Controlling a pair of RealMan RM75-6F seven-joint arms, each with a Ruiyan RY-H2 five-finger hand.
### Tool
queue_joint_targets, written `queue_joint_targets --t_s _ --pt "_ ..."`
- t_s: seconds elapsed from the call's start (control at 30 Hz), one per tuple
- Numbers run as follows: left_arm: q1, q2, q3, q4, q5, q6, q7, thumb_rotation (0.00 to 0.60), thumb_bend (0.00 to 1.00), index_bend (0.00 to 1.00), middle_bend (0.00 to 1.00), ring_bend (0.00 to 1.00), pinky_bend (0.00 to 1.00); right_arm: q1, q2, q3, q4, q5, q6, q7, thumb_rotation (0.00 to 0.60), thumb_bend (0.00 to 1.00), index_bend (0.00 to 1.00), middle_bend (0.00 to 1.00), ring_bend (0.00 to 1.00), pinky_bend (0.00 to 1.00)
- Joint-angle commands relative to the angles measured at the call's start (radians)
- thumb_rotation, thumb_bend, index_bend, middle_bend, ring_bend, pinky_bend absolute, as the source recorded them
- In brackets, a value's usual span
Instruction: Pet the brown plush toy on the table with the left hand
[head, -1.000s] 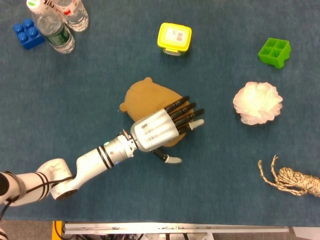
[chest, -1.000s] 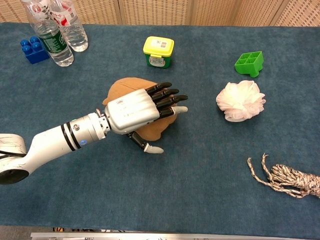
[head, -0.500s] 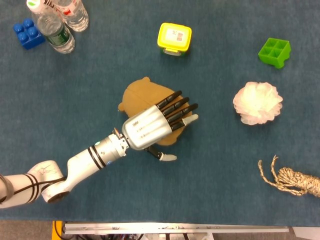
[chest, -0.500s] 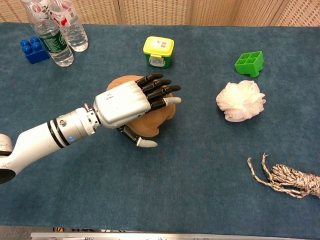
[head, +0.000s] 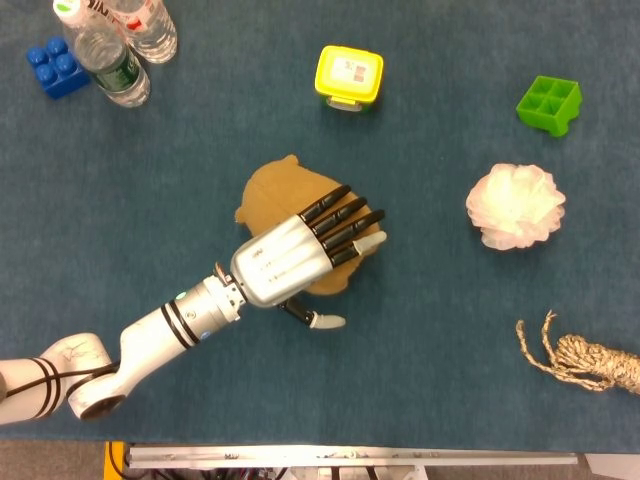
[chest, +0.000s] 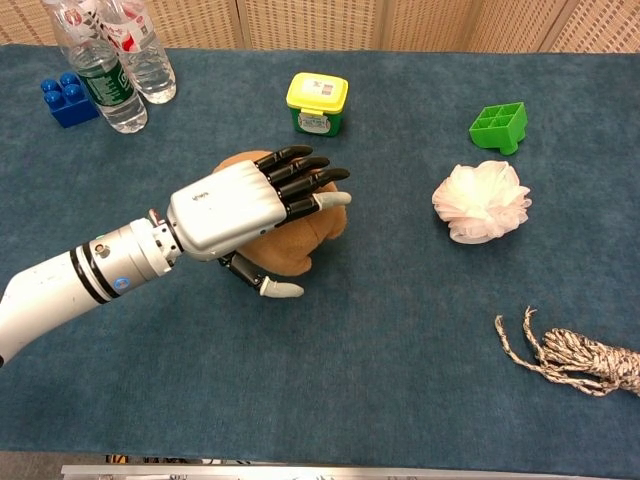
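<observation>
Dark blue cloth covers the whole desk (head: 200, 140), and behind its far edge the chest view shows a wall of woven tan panels.

Near the middle of the desk lies the brown plush toy (head: 275, 195), soft and rounded, flat on the cloth. The left hand (head: 290, 258), silver on the back with black fingers (head: 335, 215), is stretched out palm down over the near right part of the toy. From above, the hand covers that part, and only the far left part of the toy and a little of its near edge are visible. In the chest view the fingers (chest: 295, 170) are straight and a little apart, reaching across the top of the toy (chest: 290, 245), and the thumb points down to the cloth on the near side. The hand grasps nothing; its fingers are released and extended. I cannot tell if the palm really touches the plush or is just above it. The white forearm goes from the hand to the near left corner of the desk. No right hand appears in either view.

At the far left stand two clear plastic water bottles (head: 110, 60), and a blue toy building block (head: 55, 67) is just beside them. Farther than the toy is a small yellow-lidded box (head: 349, 75). At the far right is a green plastic grid tray (head: 549, 104). A white fluffy ball (head: 515, 206) lies to the right of the toy, well apart from it. A bundle of beige rope (head: 590, 358) is at the near right.
</observation>
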Motion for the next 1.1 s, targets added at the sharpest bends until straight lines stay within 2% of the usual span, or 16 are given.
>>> queue_joint_targets --t_s 0.03,0.43,0.63,0.83,1.1 --pt "0.005 0.007 0.003 -0.016 0.005 0.006 0.001 0.145 0.11 0.07 0.00 0.00 0.00 -0.001 0.001 0.000 -0.001 -0.001 0.002 0.000 0.600 0.07 0.28 0.35 0.24 0.26" --pt "0.023 0.038 -0.014 -0.061 -0.011 0.013 0.015 0.145 0.11 0.07 0.00 0.00 0.00 -0.005 0.003 -0.001 0.001 -0.002 0.007 0.005 0.600 0.07 0.28 0.35 0.24 0.26" --pt "0.052 0.082 -0.039 -0.075 -0.054 0.038 0.017 0.144 0.11 0.07 0.00 0.00 0.00 0.001 0.002 -0.001 0.006 0.001 -0.006 0.009 0.600 0.07 0.28 0.35 0.24 0.26" --pt "0.104 0.162 -0.064 -0.129 -0.138 0.059 0.001 0.145 0.11 0.07 0.00 0.00 0.00 0.011 -0.001 0.001 0.013 0.001 -0.020 0.013 0.600 0.07 0.28 0.35 0.24 0.26" --pt "0.187 0.299 -0.068 -0.267 -0.259 0.071 -0.077 0.148 0.11 0.08 0.00 0.00 0.00 0.022 -0.006 0.002 0.025 0.004 -0.038 0.021 0.600 0.07 0.28 0.35 0.24 0.26"
